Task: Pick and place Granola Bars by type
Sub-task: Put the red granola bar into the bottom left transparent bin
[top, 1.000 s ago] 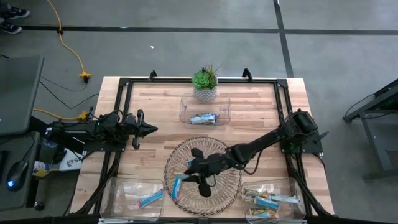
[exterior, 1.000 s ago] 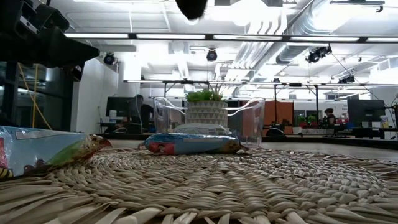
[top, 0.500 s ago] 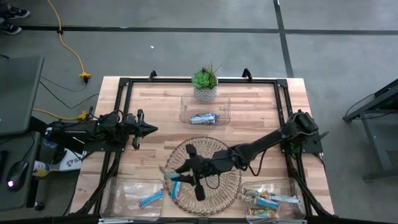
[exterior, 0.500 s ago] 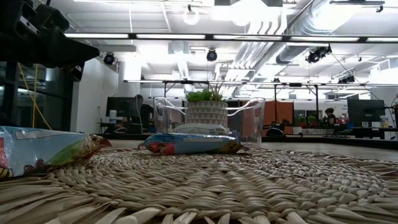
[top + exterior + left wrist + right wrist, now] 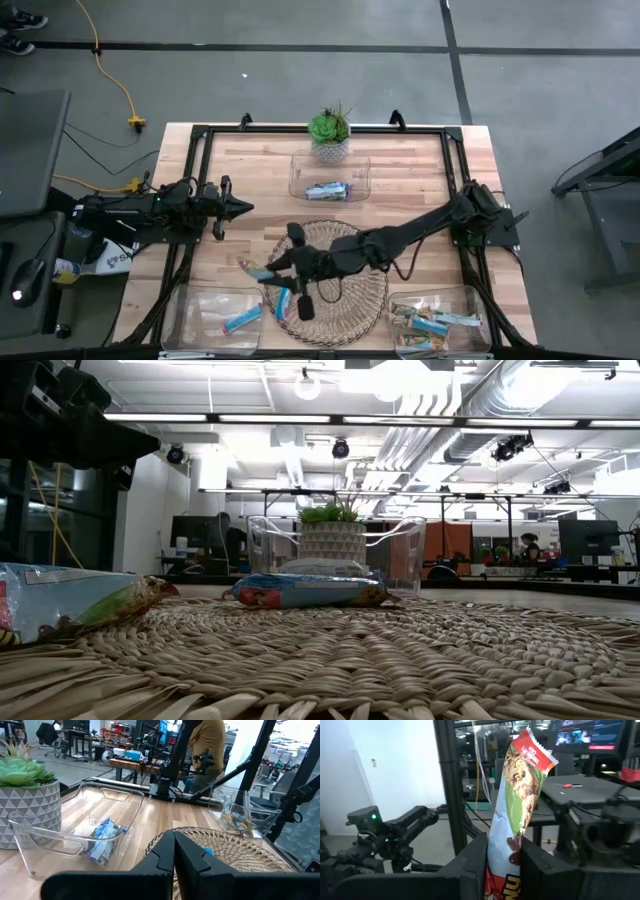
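The right tool (image 5: 268,272) sits left of centre in the lower half of the high view, over the left part of the round wicker tray (image 5: 362,290). Its fingers are clamped on a granola bar (image 5: 512,815); in the right wrist view the bar stands up between the two dark fingers (image 5: 470,865), its wrapper pale blue with green, red and a picture of oats.

The left tool (image 5: 240,208) rests at mid-left of the high view, above the tabletop and well apart from the tray. In the left wrist view its fingers (image 5: 165,857) lie pressed together, holding nothing.

Other bars are spread around. A blue bar (image 5: 284,302) lies on the tray's lower left part. The clear bin at lower left (image 5: 185,300) holds a blue bar (image 5: 241,320). The clear bin at lower right (image 5: 480,305) holds several bars (image 5: 428,322). The clear bin at upper centre (image 5: 298,170), just below a potted plant (image 5: 329,130), holds a silvery-blue bar (image 5: 326,190). In the low view, two bars (image 5: 305,591) lie on the woven tray surface.
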Robot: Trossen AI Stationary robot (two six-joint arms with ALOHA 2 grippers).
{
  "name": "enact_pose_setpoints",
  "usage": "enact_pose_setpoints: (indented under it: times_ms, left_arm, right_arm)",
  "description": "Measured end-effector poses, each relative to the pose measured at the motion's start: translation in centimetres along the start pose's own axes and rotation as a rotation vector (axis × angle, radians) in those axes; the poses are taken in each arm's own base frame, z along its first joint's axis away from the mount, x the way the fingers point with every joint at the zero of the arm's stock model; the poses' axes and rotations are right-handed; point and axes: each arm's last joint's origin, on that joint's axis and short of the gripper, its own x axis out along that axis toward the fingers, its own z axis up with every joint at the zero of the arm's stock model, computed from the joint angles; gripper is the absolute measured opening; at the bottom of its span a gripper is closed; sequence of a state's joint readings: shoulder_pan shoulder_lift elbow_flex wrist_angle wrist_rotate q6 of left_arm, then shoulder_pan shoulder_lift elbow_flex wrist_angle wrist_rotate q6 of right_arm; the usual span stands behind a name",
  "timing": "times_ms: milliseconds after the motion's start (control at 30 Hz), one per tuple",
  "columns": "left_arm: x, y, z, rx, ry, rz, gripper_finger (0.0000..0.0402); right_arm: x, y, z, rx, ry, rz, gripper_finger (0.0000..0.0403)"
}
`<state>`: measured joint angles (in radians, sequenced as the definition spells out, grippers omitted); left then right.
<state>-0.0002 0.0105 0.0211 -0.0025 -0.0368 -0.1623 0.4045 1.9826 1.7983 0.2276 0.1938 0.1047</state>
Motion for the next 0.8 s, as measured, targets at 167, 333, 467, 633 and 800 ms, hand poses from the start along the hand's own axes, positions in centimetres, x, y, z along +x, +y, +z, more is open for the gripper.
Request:
enact_pose_setpoints:
  times_ms: [167, 333, 467, 633, 800]
  left_arm:
    - [0.0, 0.0, 0.0, 0.000, 0.000, 0.000, 0.0001]
    - [0.0, 0.0, 0.0, 0.000, 0.000, 0.000, 0.0001]
    - [0.0, 0.0, 0.0, 0.000, 0.000, 0.000, 0.0001]
    - [0.0, 0.0, 0.0, 0.000, 0.000, 0.000, 0.0001]
    - [0.0, 0.0, 0.0, 0.000, 0.000, 0.000, 0.0001]
  right_arm:
    - [2.7, 0.5, -1.7, 0.022, 0.012, 0.047, 0.0067]
    - [5.7, 1.1, -3.9, 0.028, 0.037, 0.101, 0.0067]
    - [8.1, 1.4, -6.3, 0.066, 0.104, 0.140, 0.0067]
    - [9.9, 1.5, -9.7, 0.075, 0.171, 0.170, 0.0067]
    - [9.8, 1.0, -12.8, 0.173, 0.249, 0.147, 0.0067]
